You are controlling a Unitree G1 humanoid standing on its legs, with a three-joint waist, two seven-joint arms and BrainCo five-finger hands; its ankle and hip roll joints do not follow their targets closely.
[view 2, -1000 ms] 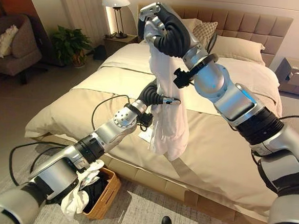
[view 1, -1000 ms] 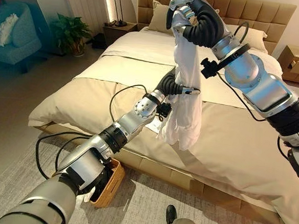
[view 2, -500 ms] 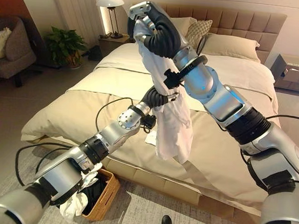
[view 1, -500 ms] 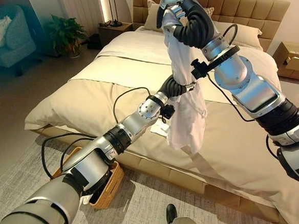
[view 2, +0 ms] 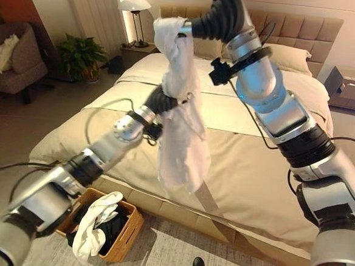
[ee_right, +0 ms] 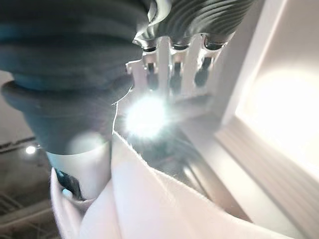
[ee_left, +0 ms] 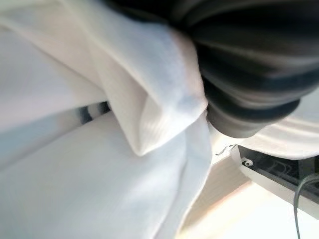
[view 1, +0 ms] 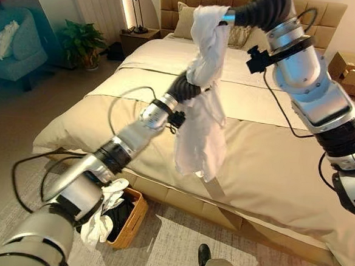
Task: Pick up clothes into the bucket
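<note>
A white garment (view 1: 199, 122) hangs in the air over the near side of the bed, bunched at the top where my right hand (view 1: 250, 13) is opening to let go of it, held high. My left hand (view 1: 182, 87) reaches up from the lower left into the middle of the garment and is buried in its folds; the left wrist view has white cloth (ee_left: 99, 164) pressed against the dark cover. The woven basket (view 2: 131, 224) stands on the rug by the bed's near left corner, below my left arm, with a white cloth (view 2: 95, 221) and dark clothes in it.
The beige bed (view 1: 273, 164) with pillows (view 1: 185, 21) spans the middle. A lamp on a nightstand (view 1: 135, 36), a plant (view 1: 80, 41) and an armchair (view 1: 13, 42) stand at the left. A cardboard box (view 1: 352, 75) is at the far right.
My right hand has lifted the garment's top higher and my left hand has closed on the garment, which hangs in nearly the same place. The camera has shifted slightly.
</note>
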